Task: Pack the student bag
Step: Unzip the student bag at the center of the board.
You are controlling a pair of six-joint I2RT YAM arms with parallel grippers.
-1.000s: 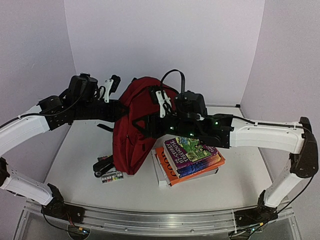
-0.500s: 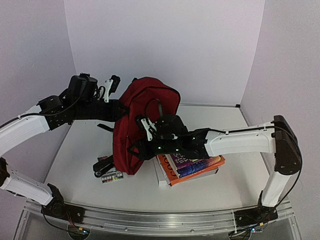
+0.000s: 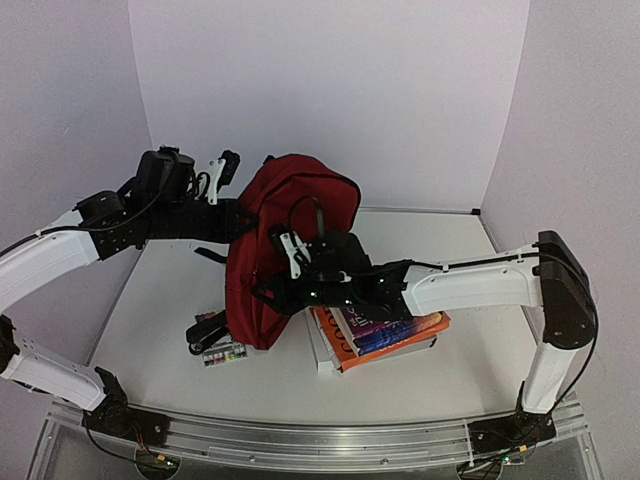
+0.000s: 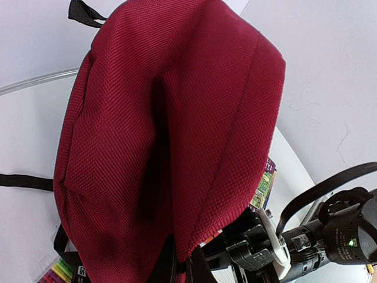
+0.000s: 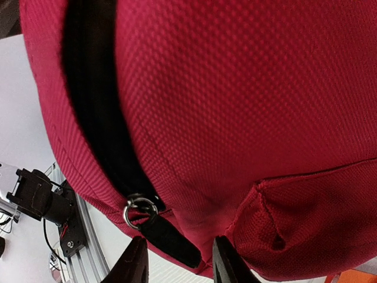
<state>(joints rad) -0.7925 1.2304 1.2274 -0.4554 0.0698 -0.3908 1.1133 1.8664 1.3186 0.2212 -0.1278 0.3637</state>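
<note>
Your left gripper (image 4: 180, 270) is pinched tight on a fold of the student bag (image 3: 270, 250), which stands upright on the table (image 3: 160, 300), beside the stack of books (image 3: 390, 330). Your right gripper (image 5: 179, 262) is partly open, fingers either side of the black zipper pull (image 5: 168, 236) with gaps showing.

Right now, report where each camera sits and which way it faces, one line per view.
Top external: above and behind the bases, looking down at the table; left arm and right arm show.
Left wrist: on the left arm, facing down the student bag; the right arm shows beyond.
Right wrist: close against the bag's zipper pull, right tool below.
Shared: all three see the bag.
</note>
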